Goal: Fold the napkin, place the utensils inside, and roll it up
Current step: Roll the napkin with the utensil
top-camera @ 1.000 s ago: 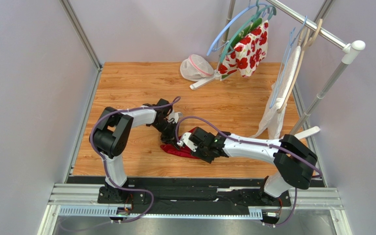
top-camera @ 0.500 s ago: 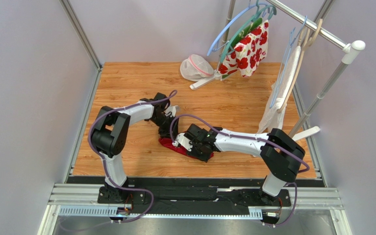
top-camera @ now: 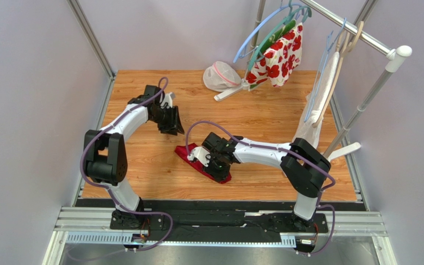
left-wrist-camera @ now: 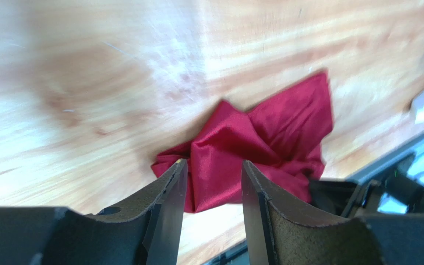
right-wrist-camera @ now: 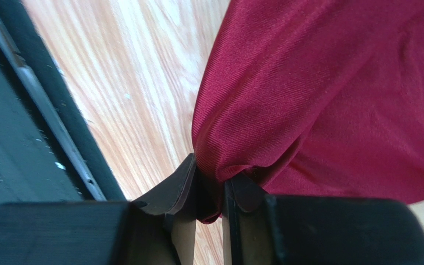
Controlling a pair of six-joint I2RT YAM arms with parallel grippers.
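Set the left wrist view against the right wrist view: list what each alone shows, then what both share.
Left wrist only: the open left pincer, clear of the crumpled napkin lying beyond it. Right wrist only: the right pincer shut on a napkin fold, and the black edge rail. Both: red napkin, wooden table.

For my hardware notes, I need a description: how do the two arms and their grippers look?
The left arm and right arm have white links, bulky black joints and a looping purple cable each. The left gripper and right gripper each have two dark, tapering fingers.
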